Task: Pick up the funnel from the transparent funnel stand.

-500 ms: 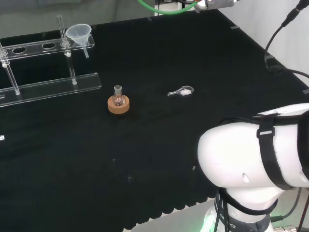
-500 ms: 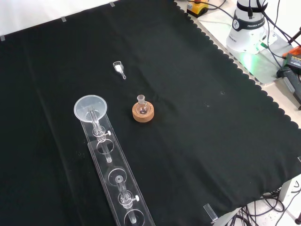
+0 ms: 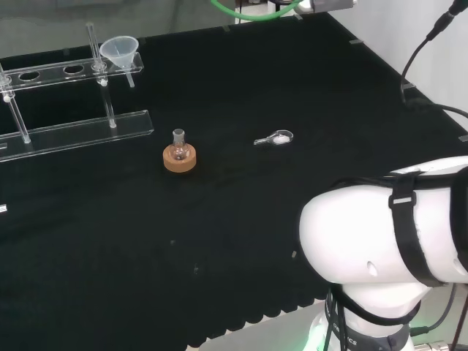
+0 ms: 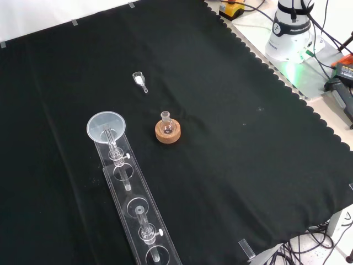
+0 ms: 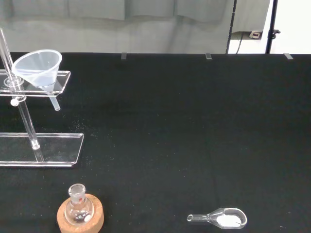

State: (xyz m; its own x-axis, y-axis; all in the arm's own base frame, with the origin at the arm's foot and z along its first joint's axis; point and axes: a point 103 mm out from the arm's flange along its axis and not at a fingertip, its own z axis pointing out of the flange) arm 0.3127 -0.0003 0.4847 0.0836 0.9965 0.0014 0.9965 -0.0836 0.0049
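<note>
A clear funnel [image 3: 120, 50] sits in the end hole of the transparent funnel stand [image 3: 73, 131] at the far left of the head view. From the front, the funnel [image 4: 106, 126] rests at the stand's [image 4: 140, 218] upper end. The wrist view looks across the cloth at the funnel [image 5: 39, 67] on the stand's top plate [image 5: 58, 83], some way off. The arm's white links [image 3: 387, 248] stand at the lower right of the head view.
A small round flask [image 3: 179, 149] sits on a cork ring [image 3: 180, 161] near the middle of the cloth, also seen as flask [image 4: 166, 126] from the front. A small glass scoop with white powder [image 3: 275, 138] lies to its right in the head view. Black cloth surrounds them.
</note>
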